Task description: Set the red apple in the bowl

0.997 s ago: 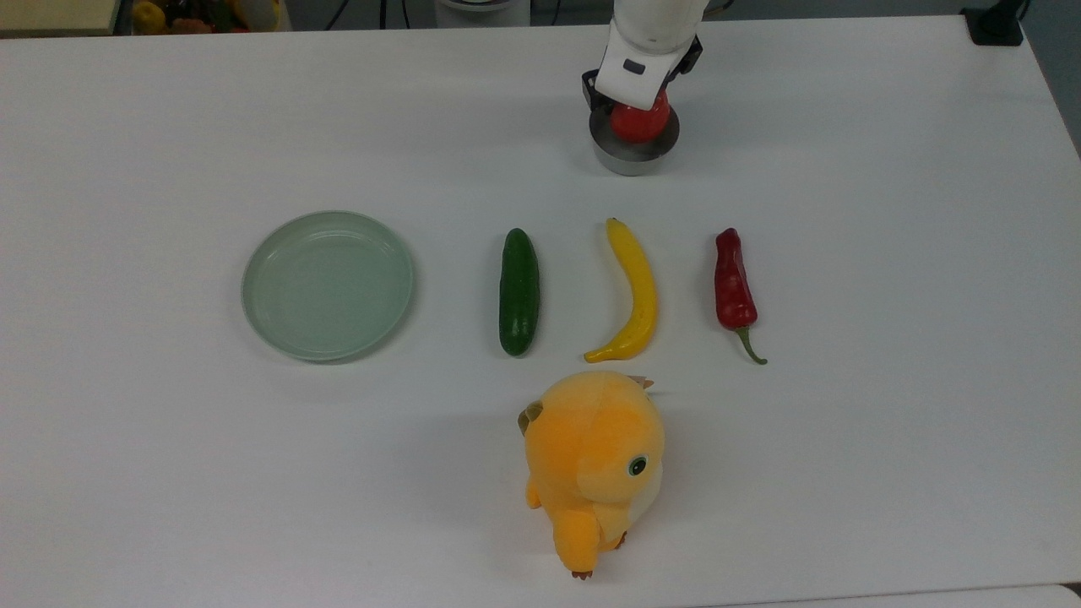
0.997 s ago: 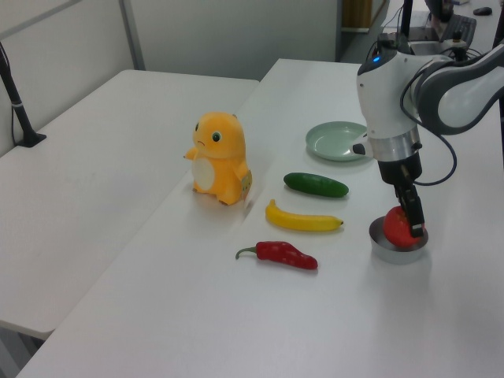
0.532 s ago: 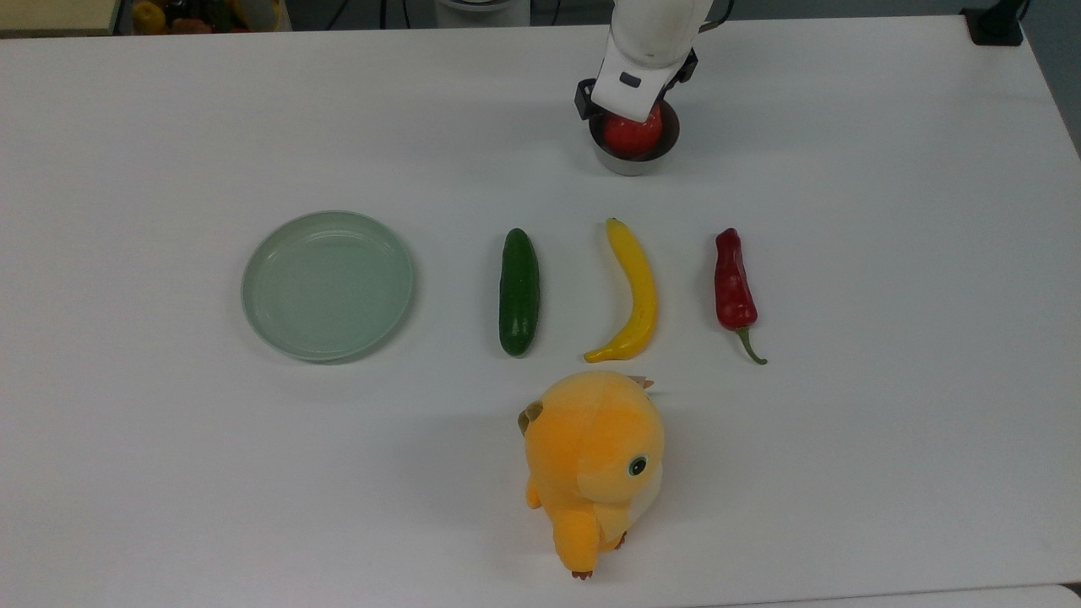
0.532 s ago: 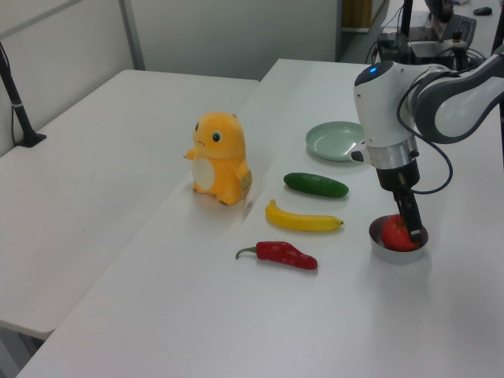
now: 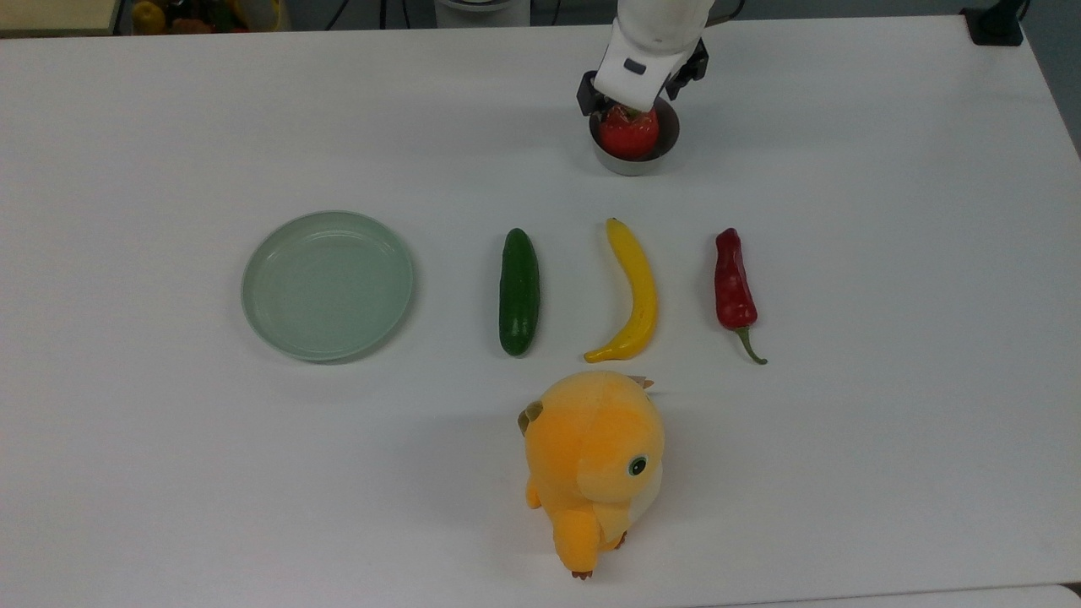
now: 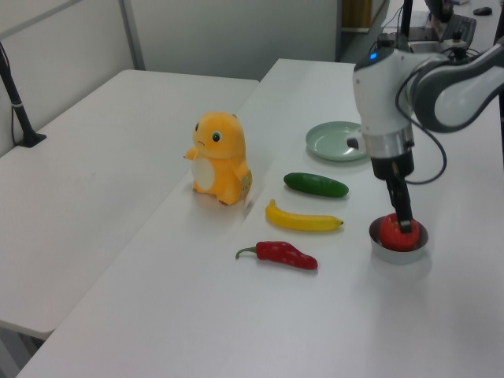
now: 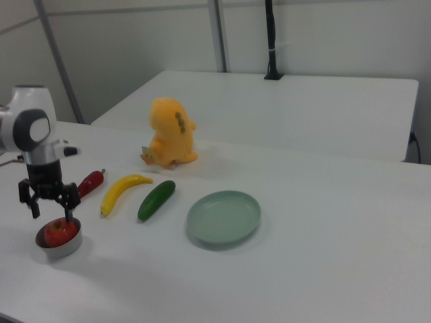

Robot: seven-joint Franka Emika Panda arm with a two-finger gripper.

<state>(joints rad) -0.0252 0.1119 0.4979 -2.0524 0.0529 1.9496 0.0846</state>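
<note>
I see the round glossy red apple (image 5: 629, 133) sitting inside the small round grey bowl (image 5: 634, 160), its stem dip facing up. My gripper (image 7: 50, 202) hangs just above it with the two fingers (image 7: 33, 202) spread apart and released, one to each side of the apple in the right view, neither touching it.

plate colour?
Pale green plate, plain, no pattern; the top view shows it best.
</note>
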